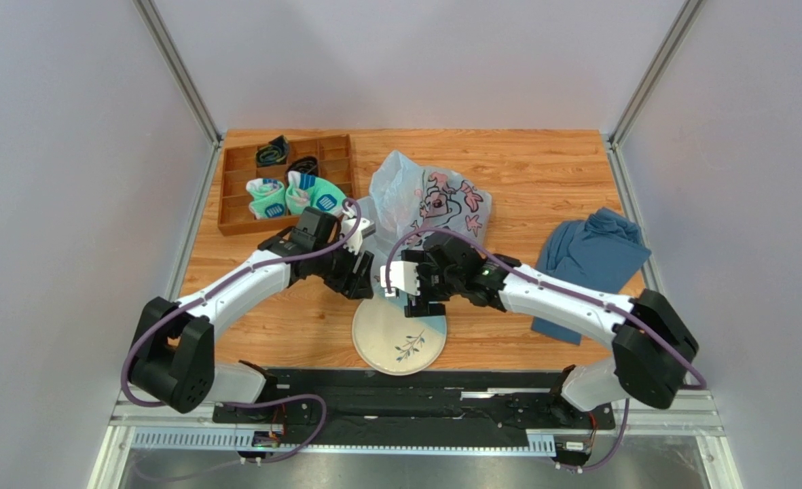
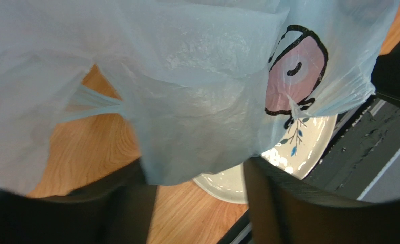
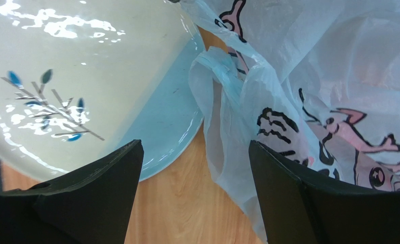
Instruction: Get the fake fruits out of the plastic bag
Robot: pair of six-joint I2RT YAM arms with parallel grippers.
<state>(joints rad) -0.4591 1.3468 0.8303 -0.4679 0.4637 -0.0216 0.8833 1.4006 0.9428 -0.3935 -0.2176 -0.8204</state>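
Here, one plastic bag, one plate, one blue cloth.

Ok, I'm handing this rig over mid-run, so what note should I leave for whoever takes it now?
Left claw: open, a fold of the plastic bag between its jaws.
Right claw: open, empty, above the plate rim and bag edge.
Bag sits beyond the plate; no fake fruits in view.
Done: no fruit seen out. Left: open the bag, take every fruit out.
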